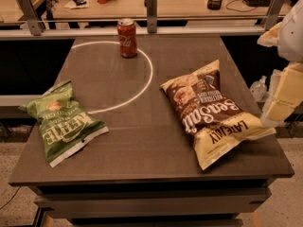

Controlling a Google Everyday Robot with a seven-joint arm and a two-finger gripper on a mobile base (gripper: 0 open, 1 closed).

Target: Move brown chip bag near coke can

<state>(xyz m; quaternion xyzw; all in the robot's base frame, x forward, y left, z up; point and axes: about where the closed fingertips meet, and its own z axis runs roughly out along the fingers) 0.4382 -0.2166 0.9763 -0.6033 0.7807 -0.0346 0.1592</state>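
Observation:
The brown chip bag (213, 112) lies flat on the right half of the dark table (142, 141), with its pale yellow end toward the front right corner. The coke can (127, 37) stands upright at the far middle of the table, on a white circle line. My gripper (279, 103) hangs at the right edge of the view, just right of the bag's near end and above the table's right edge. It holds nothing that I can see.
A green Kettle chip bag (61, 122) lies on the left front of the table. A metal rail with posts (151, 11) runs behind the table, with a desk beyond it. A clear bottle (259, 89) stands off the table's right side.

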